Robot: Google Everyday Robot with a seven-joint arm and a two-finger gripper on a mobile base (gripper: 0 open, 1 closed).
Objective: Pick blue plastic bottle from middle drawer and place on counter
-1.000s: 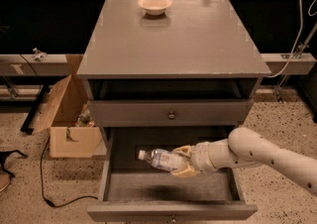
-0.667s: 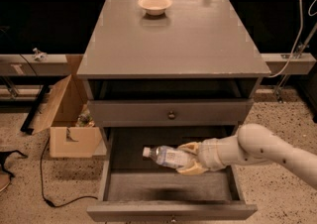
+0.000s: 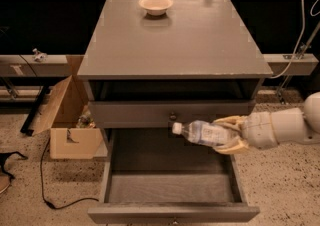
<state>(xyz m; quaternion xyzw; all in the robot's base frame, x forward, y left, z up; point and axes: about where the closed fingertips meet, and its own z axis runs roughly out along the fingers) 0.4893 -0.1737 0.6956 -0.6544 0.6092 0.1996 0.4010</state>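
My gripper (image 3: 227, 133) is shut on the blue plastic bottle (image 3: 200, 132), a clear bottle with a white cap pointing left. It holds the bottle level in the air above the open middle drawer (image 3: 172, 185), in front of the drawer front with the round knob (image 3: 172, 117). The arm (image 3: 285, 126) reaches in from the right. The drawer's grey inside shows nothing else. The counter (image 3: 170, 40) lies above and behind the gripper.
A small cream bowl (image 3: 156, 4) stands at the back of the counter. An open cardboard box (image 3: 70, 120) sits on the floor left of the cabinet, with a black cable (image 3: 45, 180) beside it. A rail runs behind the counter.
The gripper has lifted the bottle up out of the drawer and moved it to the right, to about the level of the knobbed drawer front.
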